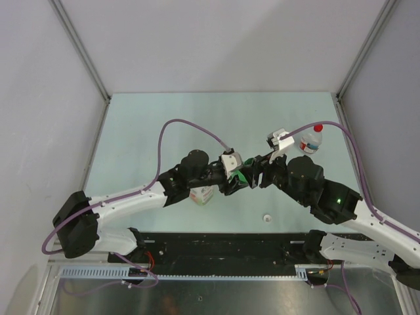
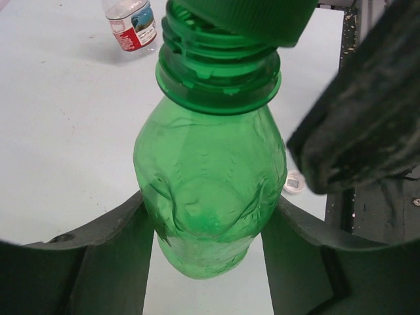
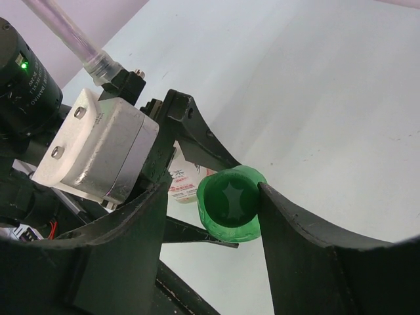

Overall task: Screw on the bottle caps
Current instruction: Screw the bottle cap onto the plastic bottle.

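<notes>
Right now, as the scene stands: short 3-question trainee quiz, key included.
1. True or false: the green cap is screwed down square on the green bottle.
2. Which cap lies loose on the table? A red, B white, C green.
3. What is the left gripper clamped on?
Key: 1 false, it sits tilted over the bottle's mouth, between the fingers of the right gripper. 2 B, the white cap. 3 the green bottle, gripped around its body.
</notes>
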